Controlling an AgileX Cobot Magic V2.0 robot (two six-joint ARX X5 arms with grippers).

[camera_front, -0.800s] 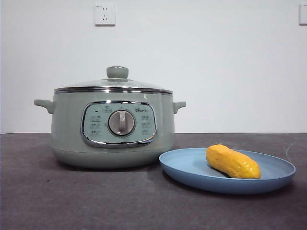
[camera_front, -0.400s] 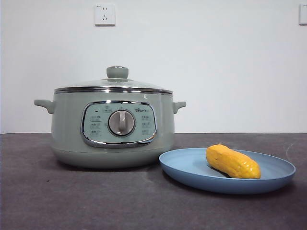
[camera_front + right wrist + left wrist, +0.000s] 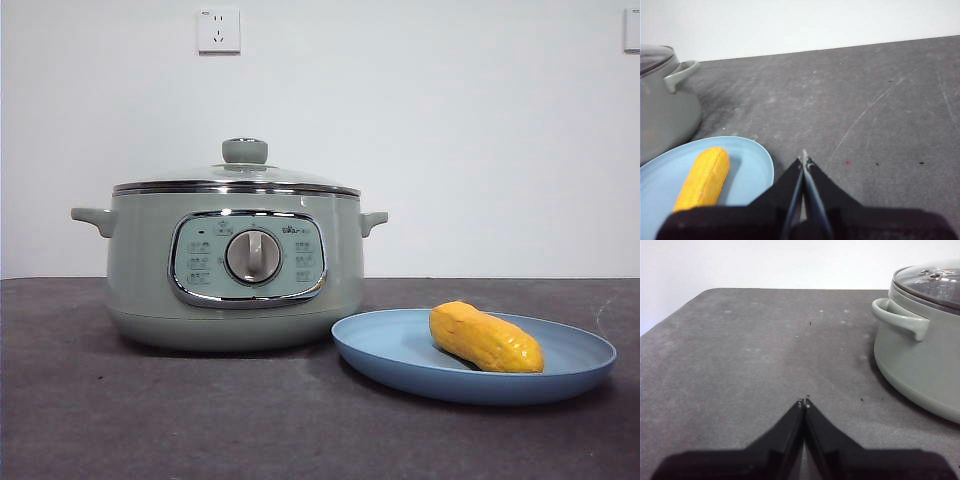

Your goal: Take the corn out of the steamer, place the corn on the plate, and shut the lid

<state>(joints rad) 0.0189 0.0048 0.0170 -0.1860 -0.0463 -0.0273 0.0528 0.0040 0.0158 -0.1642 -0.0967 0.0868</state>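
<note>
Your left gripper (image 3: 804,403) hovers over bare grey tabletop (image 3: 755,350), jaws pressed together and holding nothing, with the sage-green steamer (image 3: 235,265) off to its side and well clear of the tips. The glass lid (image 3: 238,178) sits squarely on the pot, chrome rim seated all round as far as the front view shows, its pale green knob (image 3: 245,151) upright at the centre. Should you need to lift it again, that knob is the only sensible hold: the glass dome looks smooth, slippery and breakable, and the rim offers no purchase for two narrow jaws. The pot itself looks heavy and rigid, with a stub handle (image 3: 897,319) facing your left gripper.

To the right, the light-blue plate (image 3: 400,365) lies just beside the steamer's base, and the corn (image 3: 485,337) rests on it, lying lengthwise toward the far side. The cob looks stiff and light, but its glossy, bumpy skin could roll or slide; grip it across the middle if you must move it.

Your right gripper (image 3: 804,159) is likewise closed and empty, hovering over the table just beside the plate's rim, with the corn near but untouched. By the look of things, every step of the task is already done.
</note>
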